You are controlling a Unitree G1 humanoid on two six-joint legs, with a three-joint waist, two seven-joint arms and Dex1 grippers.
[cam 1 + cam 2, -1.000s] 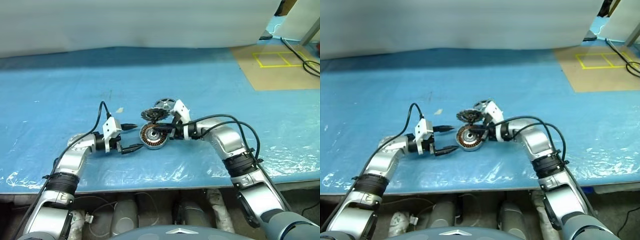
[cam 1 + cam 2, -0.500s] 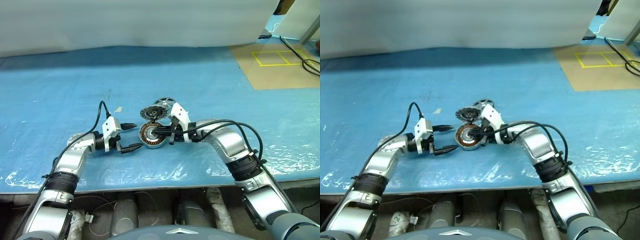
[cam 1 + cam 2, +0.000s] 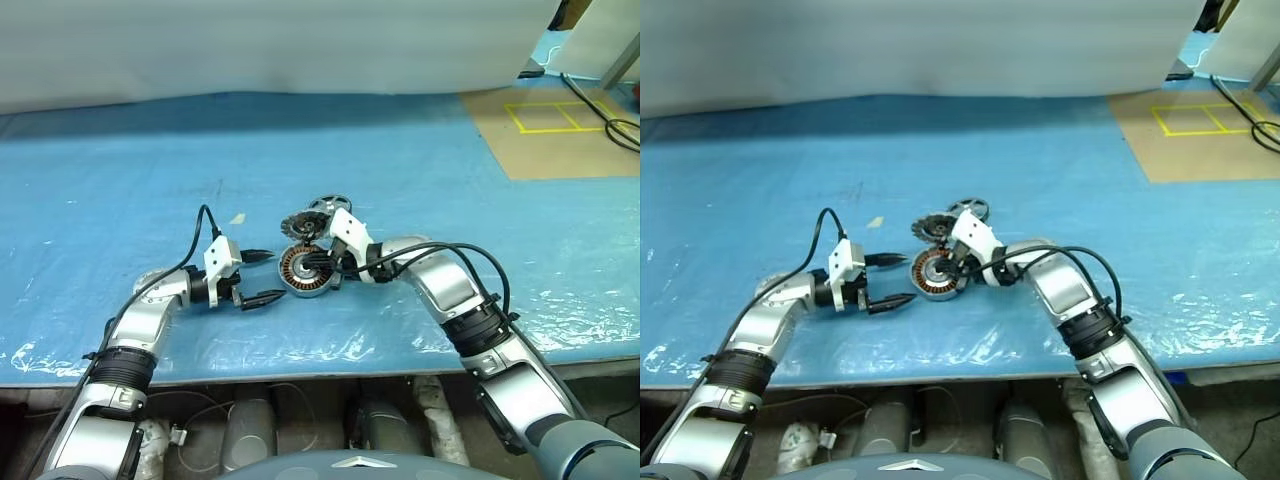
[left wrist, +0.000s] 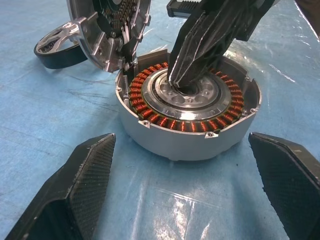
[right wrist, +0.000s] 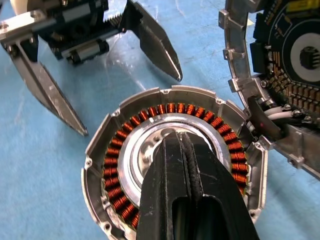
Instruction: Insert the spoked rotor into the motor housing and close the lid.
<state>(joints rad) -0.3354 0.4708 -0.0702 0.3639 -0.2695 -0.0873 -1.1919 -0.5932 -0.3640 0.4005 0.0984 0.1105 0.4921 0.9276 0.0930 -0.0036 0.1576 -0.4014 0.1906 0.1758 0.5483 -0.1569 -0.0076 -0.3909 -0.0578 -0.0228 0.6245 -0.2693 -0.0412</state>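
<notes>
- Right gripper: jaws pressed together, tips on the middle of the motor housing.
- Left gripper: jaws spread wide, housing just past its tips.
- Lid up on edge, beside housing.

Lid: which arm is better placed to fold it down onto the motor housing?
Right, probably: the right gripper, shut, touches the motor housing centre beside the upright lid; the left gripper hangs open, apart.

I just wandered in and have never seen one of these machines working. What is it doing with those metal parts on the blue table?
The robot is putting a small motor together. Its right gripper, fingers shut, presses its tip into the centre of the round motor housing, inside the ring of copper windings. The housing's lid stands open, tilted up at the rim. The left gripper waits beside the housing with fingers wide open, holding nothing. A spoked rotor lies on the blue table behind the housing.
</notes>
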